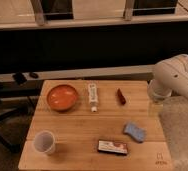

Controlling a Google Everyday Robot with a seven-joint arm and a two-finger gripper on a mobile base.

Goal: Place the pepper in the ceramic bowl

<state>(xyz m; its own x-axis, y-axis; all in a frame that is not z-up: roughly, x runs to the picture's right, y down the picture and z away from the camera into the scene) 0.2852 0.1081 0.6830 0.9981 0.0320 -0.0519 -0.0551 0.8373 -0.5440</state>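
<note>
The pepper (121, 96) is a small dark red chilli lying on the wooden table (82, 132), right of centre near the far edge. The ceramic bowl (63, 96) is orange, round and empty, at the far left of the table. A white tube with green marks (93, 97) lies between them. My white arm (176, 79) shows, past the table's right edge, to the right of the pepper. The gripper is in view.
A white cup (44, 142) stands at the front left. A blue sponge (134, 132) lies at the right, and a dark flat packet (112, 146) lies near the front edge. A dark low wall runs behind the table. A black chair base stands at the left.
</note>
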